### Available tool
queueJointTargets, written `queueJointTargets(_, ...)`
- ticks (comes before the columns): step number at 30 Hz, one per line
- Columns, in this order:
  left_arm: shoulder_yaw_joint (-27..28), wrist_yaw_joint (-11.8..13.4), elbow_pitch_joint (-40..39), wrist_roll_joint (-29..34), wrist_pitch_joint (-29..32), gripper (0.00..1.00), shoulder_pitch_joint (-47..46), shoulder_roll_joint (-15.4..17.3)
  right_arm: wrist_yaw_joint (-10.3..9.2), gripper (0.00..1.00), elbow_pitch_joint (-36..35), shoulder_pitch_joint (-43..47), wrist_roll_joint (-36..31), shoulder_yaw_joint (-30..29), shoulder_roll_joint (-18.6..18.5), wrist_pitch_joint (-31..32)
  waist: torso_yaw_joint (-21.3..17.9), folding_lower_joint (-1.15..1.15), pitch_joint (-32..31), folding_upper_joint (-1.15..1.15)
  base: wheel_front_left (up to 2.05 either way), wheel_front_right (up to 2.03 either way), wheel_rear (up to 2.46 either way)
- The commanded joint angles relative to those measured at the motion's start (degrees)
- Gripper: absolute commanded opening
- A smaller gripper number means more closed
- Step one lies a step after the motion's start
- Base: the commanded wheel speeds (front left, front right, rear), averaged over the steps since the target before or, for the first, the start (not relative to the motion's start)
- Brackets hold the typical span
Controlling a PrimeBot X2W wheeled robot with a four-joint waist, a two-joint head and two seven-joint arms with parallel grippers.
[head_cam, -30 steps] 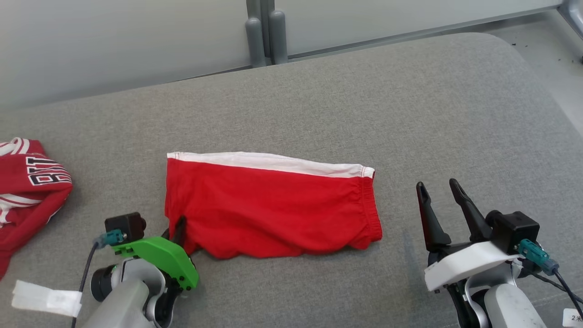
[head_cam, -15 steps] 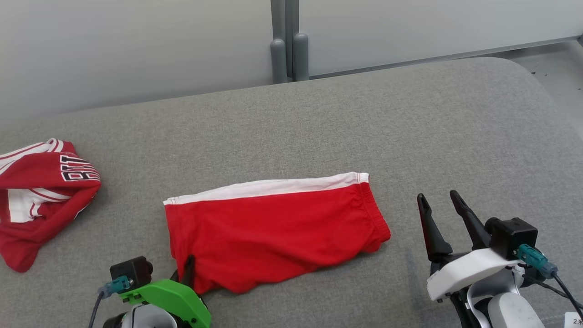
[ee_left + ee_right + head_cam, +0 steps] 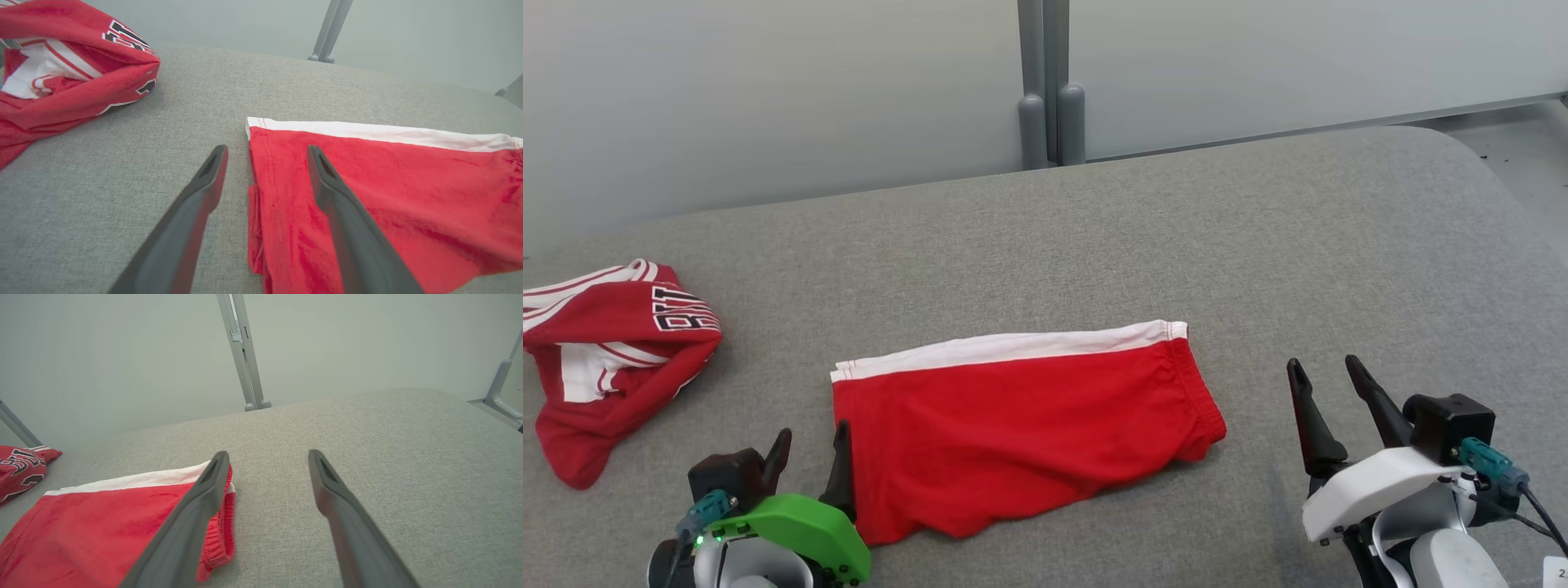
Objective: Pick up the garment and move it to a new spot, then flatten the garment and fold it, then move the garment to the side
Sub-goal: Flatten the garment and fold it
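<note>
The left hand (image 3: 813, 430) is standing wide open and holding nothing. Its fingers are straddling the end edge of the red shorts (image 3: 1029, 425), one over the cloth and the other over the grey padded surface (image 3: 1094, 229). The shorts are lying flat between the two hands. The right hand (image 3: 1321, 363) is also gaping wide and empty, just beside the shorts' gathered end. A crumpled red jersey (image 3: 613, 343) is lying beyond the left hand's outer side.

head: high, facing down | 2 wrists: low, close, forward | shared: red shorts (image 3: 1021, 433)
</note>
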Motion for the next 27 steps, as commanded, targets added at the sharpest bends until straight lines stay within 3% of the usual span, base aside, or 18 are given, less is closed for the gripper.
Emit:
queueJointTargets(1, 0.0, 1.0, -1.2, 1.8, -0.9, 1.0, 0.5, 1.0, -0.01, 1.0, 0.4, 0.8, -0.4, -0.3, -0.1, 1.0, 0.7, 0.0, -0.6, 0.25, 0.0, 0.0, 0.0)
queueJointTargets(7, -1.2, 3.7, -5.4, 5.8, -2.2, 1.0, 1.0, 1.8, -0.01, 1.0, 2.3, -0.1, -0.4, -0.4, -0.1, 4.2, 3.2, 0.0, -1.0, 0.25, 0.0, 0.0, 0.0)
queueJointTargets(14, -1.0, 5.5, -8.7, 6.1, -2.7, 1.0, 2.5, 1.1, -0.01, 1.0, 6.6, -1.9, 1.9, 1.0, -0.2, 5.4, 6.2, 0.0, -0.6, 0.25, 0.0, 0.0, 0.0)
queueJointTargets(23, -1.4, 6.4, -11.4, 6.7, -2.7, 1.0, 3.2, 0.9, -0.01, 1.0, 20.0, -7.6, 3.2, 0.1, -0.2, 7.7, 10.5, 0.0, 0.8, 0.25, 0.0, 0.0, 0.0)
queueJointTargets(27, -1.4, 6.5, -11.7, 6.7, -2.7, 1.0, 3.0, 0.8, -0.01, 1.0, 25.8, -9.9, 7.4, 0.4, -0.2, 9.1, 12.0, 0.0, 1.2, 0.25, 0.0, 0.0, 0.0)
